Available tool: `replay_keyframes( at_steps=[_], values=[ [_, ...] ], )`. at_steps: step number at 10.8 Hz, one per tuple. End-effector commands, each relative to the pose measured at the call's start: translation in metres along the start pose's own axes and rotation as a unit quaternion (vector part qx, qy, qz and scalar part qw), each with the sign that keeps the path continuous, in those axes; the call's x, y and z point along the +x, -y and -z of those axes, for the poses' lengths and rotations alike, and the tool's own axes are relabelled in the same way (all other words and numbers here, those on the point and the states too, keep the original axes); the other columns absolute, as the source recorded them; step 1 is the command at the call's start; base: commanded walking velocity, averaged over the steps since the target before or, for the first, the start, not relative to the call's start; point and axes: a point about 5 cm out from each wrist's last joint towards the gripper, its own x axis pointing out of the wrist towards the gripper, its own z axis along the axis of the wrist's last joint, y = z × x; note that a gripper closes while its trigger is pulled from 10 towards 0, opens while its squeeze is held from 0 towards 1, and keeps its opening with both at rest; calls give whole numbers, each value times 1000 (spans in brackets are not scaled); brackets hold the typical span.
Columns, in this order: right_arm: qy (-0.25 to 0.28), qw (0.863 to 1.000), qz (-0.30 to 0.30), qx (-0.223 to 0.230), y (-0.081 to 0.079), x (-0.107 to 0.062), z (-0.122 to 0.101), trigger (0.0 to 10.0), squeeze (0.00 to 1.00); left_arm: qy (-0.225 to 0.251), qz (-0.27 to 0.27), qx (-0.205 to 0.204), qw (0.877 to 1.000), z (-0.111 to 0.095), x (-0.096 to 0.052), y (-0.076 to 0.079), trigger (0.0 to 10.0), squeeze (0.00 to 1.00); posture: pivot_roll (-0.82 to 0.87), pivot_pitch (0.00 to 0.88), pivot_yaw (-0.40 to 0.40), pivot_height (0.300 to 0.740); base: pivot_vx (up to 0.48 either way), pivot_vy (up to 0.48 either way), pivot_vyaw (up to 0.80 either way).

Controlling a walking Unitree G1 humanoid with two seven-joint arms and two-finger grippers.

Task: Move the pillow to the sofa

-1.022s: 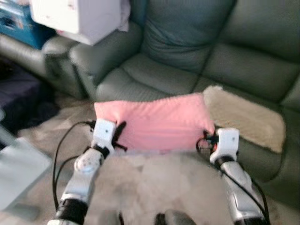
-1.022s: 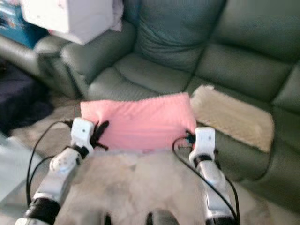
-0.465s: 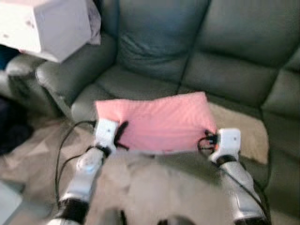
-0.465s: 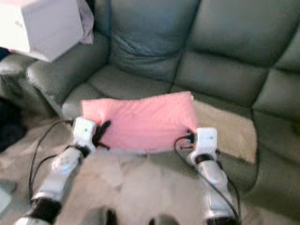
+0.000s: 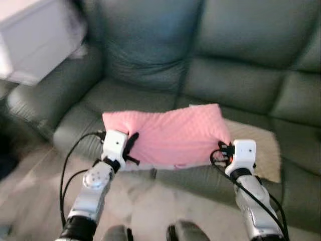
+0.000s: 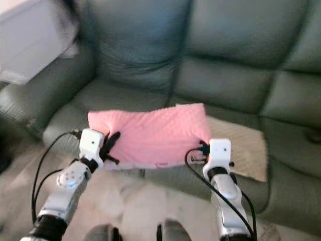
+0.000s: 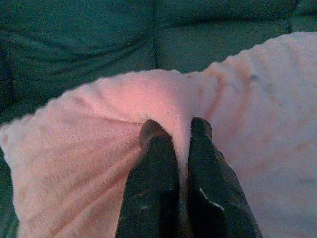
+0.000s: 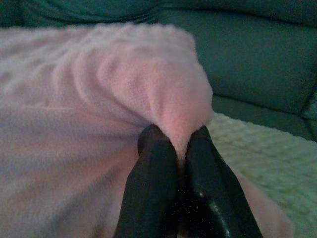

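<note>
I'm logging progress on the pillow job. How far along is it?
Done: the pink pillow is picked up, the left gripper and the right gripper each shut on a fold of it. In hand: it is held out over the front of the green sofa seat, beside a cream mat. Left: lower it onto the cushion and let go.

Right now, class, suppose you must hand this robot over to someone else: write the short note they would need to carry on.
Left gripper: shut on the pink pillow, pinching its left end.
Right gripper: shut on the pillow's right corner.
Pillow: held up between both arms at the front edge of the green sofa, beside a beige mat on the seat.
Done: pillow picked up and brought to the sofa.
Left: lower it onto the seat, open both grippers, pull back.
</note>
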Motion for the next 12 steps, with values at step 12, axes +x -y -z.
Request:
replay_keyframes(
  at_steps=[12],
  values=[
    [-7,1000,-22,2,-18,-2,8,10000,0,-7,0,12,1000,1,-9,-3,10000,0,-65,132,-25,740,62,419,-335]
  ],
)
